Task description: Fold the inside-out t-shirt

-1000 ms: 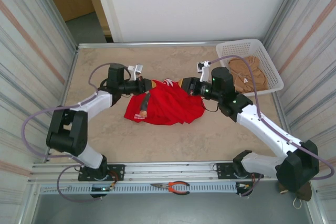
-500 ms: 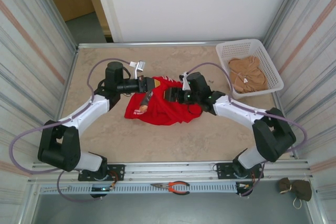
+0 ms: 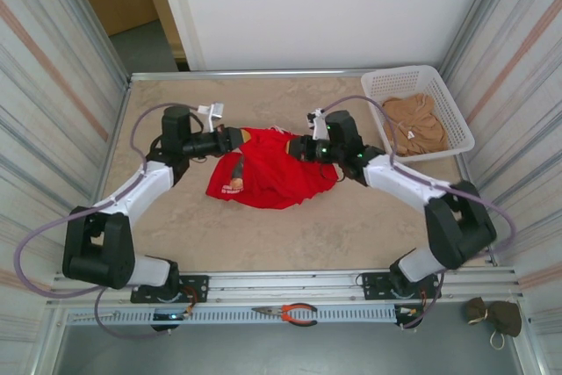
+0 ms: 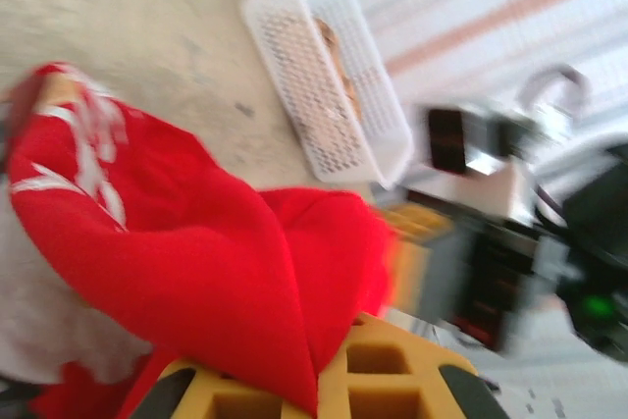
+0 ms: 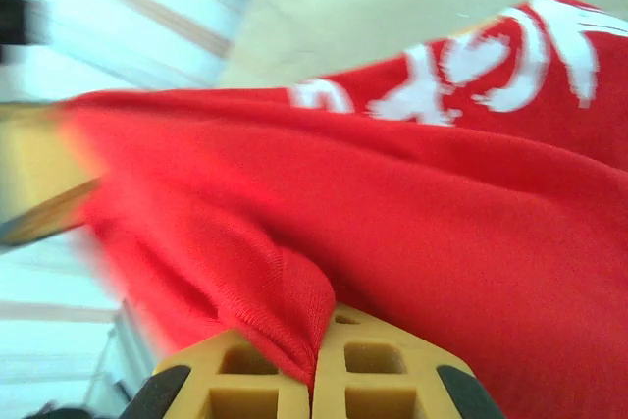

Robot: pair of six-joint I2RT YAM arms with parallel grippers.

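Both left fingers (image 4: 392,380) and right fingers (image 5: 378,372) pinch the t-shirt (image 3: 274,175)

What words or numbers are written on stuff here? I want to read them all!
White print on the red t-shirt, right wrist view: big letter-like shapes, too blurred and cut off to read.
Small white marks on the same shirt, top view: too small to read.
I can make out no other writing.
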